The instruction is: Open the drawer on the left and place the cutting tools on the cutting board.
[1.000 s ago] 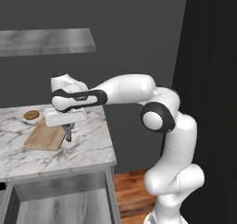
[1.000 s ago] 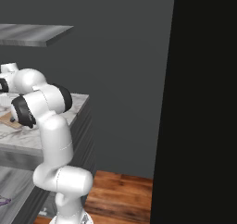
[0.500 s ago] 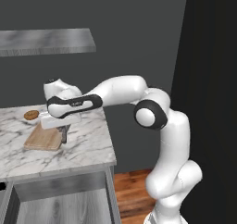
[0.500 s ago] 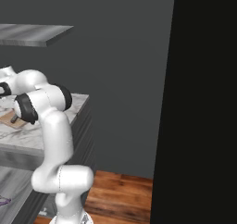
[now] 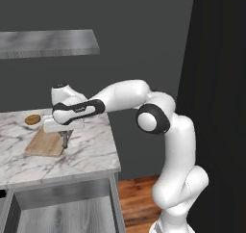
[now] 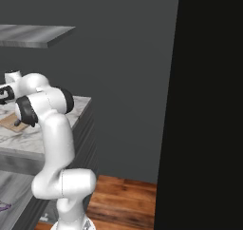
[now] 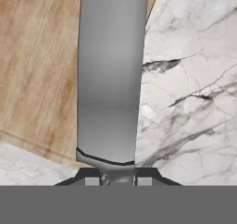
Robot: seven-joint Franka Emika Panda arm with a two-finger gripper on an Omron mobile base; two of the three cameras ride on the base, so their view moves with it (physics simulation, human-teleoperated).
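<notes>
Knife held level at the board's right edge, in the gripper's grasp.

The gripper [image 5: 64,135] is reaching out over the marble counter [image 5: 91,150] and is clenching the knife [image 7: 111,79], whose grey blade is running away from the fingertips in the hand view; the handle is hidden between them. In that view the blade is lying across the line where the board [image 7: 37,75] is meeting bare marble, most of it over wood. In the left base view the knife is pointing away from the near right corner of the board [image 5: 44,144], which is lying flat on the counter; whether the tip is touching the wood cannot be told. A small round pastry [image 5: 32,120] is sitting just beyond the board's far end. Below the counter's front edge the drawer [image 5: 62,213] is standing pulled out, its pale inside showing. In the right base view a small purple thing [image 6: 4,206] is lying low at the left edge, too cut off to make out.
</notes>
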